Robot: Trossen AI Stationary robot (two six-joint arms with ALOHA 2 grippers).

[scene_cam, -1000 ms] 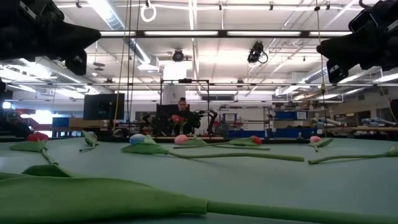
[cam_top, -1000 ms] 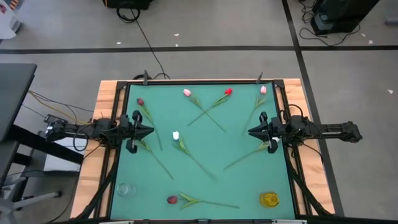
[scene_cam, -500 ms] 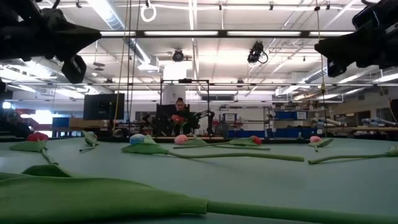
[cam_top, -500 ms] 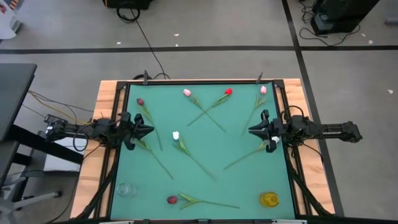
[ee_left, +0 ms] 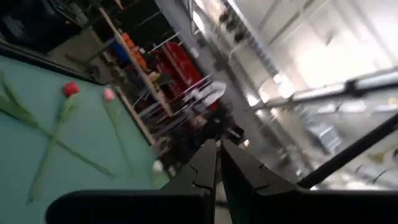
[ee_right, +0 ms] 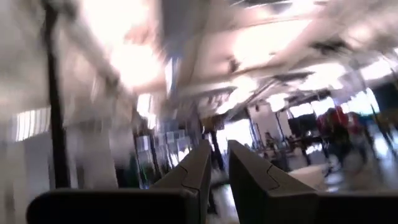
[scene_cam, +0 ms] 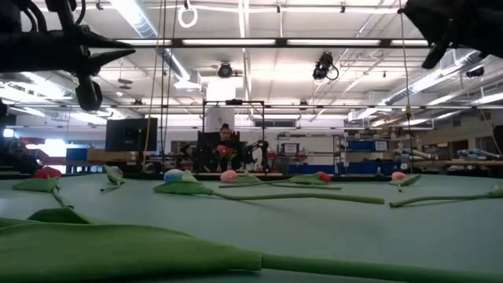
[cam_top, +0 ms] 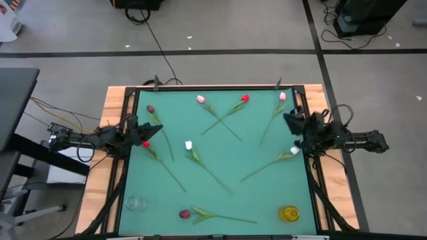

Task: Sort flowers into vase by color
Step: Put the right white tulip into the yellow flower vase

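My left claw (cam_top: 144, 131) hangs above the left edge of the table (cam_top: 220, 190), its fingers (ee_left: 205, 169) pressed almost together with only a thin slit between them, holding nothing. My right claw (cam_top: 291, 121) hangs above the right edge, its fingers (ee_right: 249, 171) a narrow gap apart, also empty. Both wrists tilt upward, so I judge that the arms stand raised and clear of the work, with no flower yet chosen. The flowers lie flat and scattered on the green mat: a maroon one (cam_top: 151, 109) and a red one (cam_top: 146, 144) near my left claw, a pink one (cam_top: 200, 99) and a red one (cam_top: 245, 99) with crossed stems at the far edge, a pink one (cam_top: 282, 96) and a white one (cam_top: 294, 151) near my right claw, a white one (cam_top: 189, 145) mid-table, and a maroon one (cam_top: 184, 214) at the near edge. A clear vase (cam_top: 134, 203) stands at the near left corner and a yellow vase (cam_top: 289, 214) at the near right; none holds a flower, so sorting is not yet begun. Only the high view shows the vases and the whole layout. The low view adds the flat lie of leaf and stem (scene_cam: 259, 194) and a person (scene_cam: 226, 134) seated far behind. My left wrist view catches the crossed pair; my right wrist view shows only ceiling and room.
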